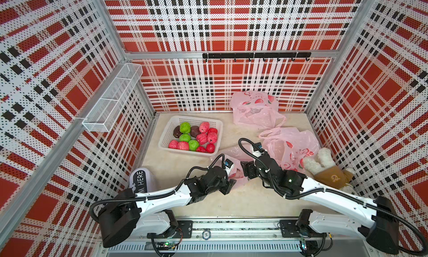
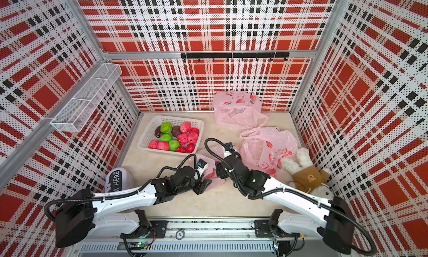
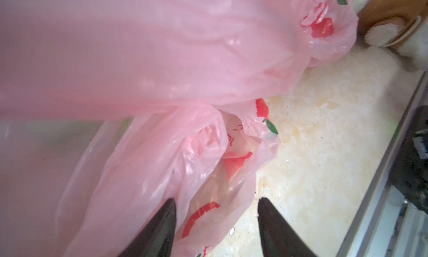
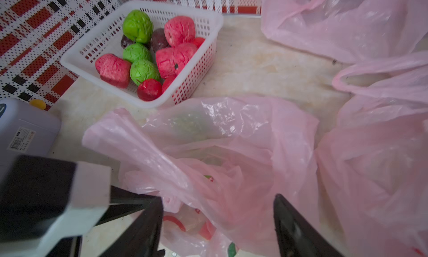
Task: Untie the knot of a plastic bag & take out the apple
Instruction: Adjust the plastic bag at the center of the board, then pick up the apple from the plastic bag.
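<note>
Straddles bag [image 3: 139, 174] edge with left gripper [image 3: 216, 199] spread, holds right gripper [image 4: 217, 198], also spread, just short of twisted neck [image 4: 143, 151] slanting toward left arm.

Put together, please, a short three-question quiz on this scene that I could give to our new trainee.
1. True or false: the basket holds only red fruit.
2. What lies between the left hand and the right hand? A) a towel B) a pink bag C) a bottle
3. How many pink bags lie on the table?
Key: 1 false, as green fruit is in it too; 2 B; 3 three: the one between the hands, a second bag at the back and a third bag by the plush toy.
</note>
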`<state>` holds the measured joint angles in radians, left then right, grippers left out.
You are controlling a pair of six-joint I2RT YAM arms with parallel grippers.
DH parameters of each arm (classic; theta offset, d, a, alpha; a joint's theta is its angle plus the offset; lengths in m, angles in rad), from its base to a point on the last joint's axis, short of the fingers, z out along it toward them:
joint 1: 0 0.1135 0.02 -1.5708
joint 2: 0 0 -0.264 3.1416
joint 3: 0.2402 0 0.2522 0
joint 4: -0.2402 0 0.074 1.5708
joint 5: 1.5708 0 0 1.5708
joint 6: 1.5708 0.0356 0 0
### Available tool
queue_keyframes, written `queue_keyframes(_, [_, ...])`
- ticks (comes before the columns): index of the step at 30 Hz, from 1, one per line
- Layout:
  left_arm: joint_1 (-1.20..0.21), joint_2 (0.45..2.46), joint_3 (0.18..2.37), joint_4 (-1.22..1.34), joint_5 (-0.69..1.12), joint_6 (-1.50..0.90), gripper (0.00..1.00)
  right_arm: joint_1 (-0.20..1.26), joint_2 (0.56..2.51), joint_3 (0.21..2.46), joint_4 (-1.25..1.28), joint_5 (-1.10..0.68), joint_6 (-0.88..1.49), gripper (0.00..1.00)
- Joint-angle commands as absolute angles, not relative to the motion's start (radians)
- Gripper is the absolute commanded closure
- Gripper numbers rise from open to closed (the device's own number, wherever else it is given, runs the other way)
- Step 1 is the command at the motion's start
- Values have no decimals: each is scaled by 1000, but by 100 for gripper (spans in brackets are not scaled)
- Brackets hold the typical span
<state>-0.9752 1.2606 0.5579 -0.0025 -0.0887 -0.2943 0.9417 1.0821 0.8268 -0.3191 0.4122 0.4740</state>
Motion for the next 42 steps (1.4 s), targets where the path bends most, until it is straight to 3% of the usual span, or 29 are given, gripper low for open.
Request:
queue_keyframes(1, [-961,1308,564,38,-118,-322,38,839,1106,940,-367,346,471,19])
queue_keyframes(6, [-935,1349,536,99,-96,-339,38,696,1354,1141,-492,112,346,16])
queue_keyframes(13, [-907,1318,473,131,-82,-358,38,678,1809,1489,-673,-82,187,18])
queue_keyframes(20, [-899,1267,410,138,-86,-383,38,684,1972,1528,-644,-132,206,15])
queue_keyframes(22, [-893,1258,399,141,-85,-382,38,683,1992,1520,-645,-153,210,21])
queue_keyframes(23, [-889,1255,397,140,-83,-379,38,685,1994,1511,-646,-168,210,30])
queue_keyframes(27, [-869,1234,398,137,-80,-372,38,696,1915,1417,-558,-179,221,84])
queue_keyframes(29, [-862,1220,396,137,-80,-370,38,698,1853,1371,-509,-185,230,99])
queue_keyframes(42, [-873,1119,356,83,-87,-340,31,735,1507,1088,-255,-150,340,100])
